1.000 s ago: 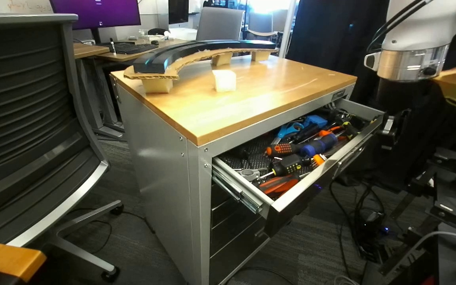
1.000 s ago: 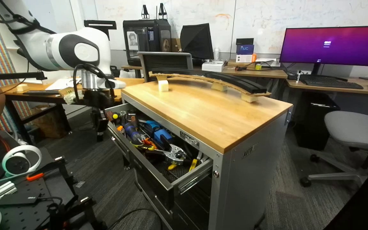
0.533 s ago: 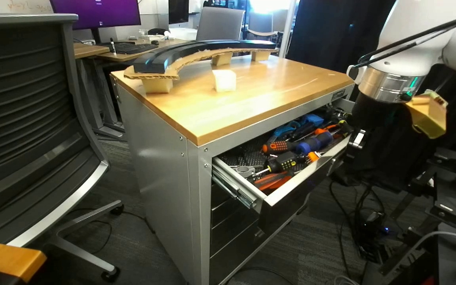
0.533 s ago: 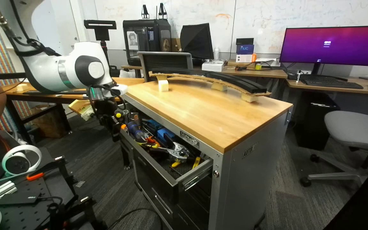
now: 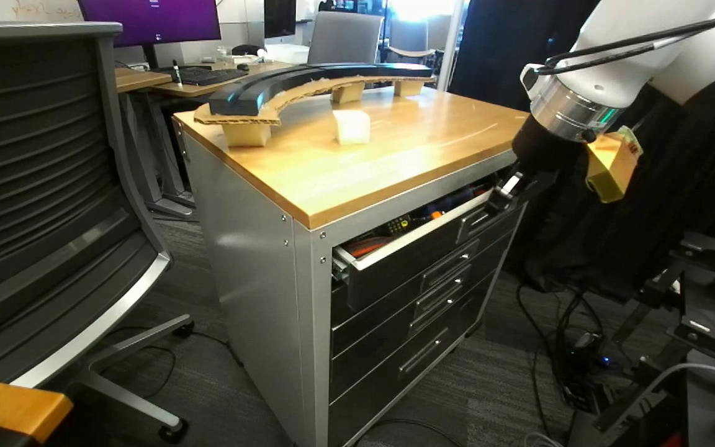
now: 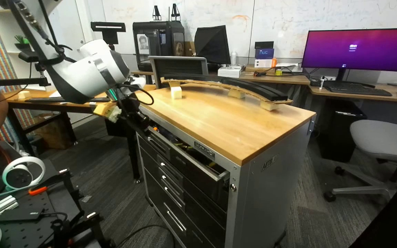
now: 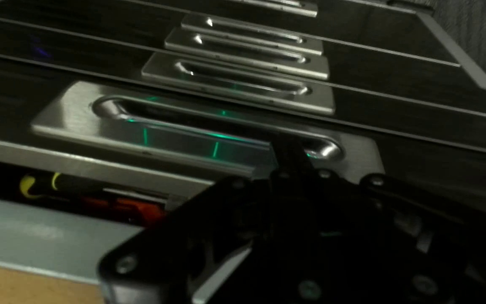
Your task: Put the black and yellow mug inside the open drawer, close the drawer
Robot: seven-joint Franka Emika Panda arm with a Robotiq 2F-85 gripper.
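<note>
White rounded arm (image 6: 81, 77), dark grey cap (image 6: 120, 65), loose black cables (image 5: 699, 26). Silver wrist ring (image 5: 568, 113), green light streak (image 5: 608, 116). Yellow boxy attachment (image 5: 612, 164) beside it. Black jaws, round grey screw heads (image 7: 127, 264).

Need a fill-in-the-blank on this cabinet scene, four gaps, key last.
In the cabinet, the partly open drawer is at the very ____.
In the wrist view, the gripper overlaps that drawer's long metal ____.
The curved black strip rests on corrugated ____ propped on pale blocks.
The lit monitor shows a mostly ____ screen.

Missing words: top; handle; cardboard; purple.
</note>
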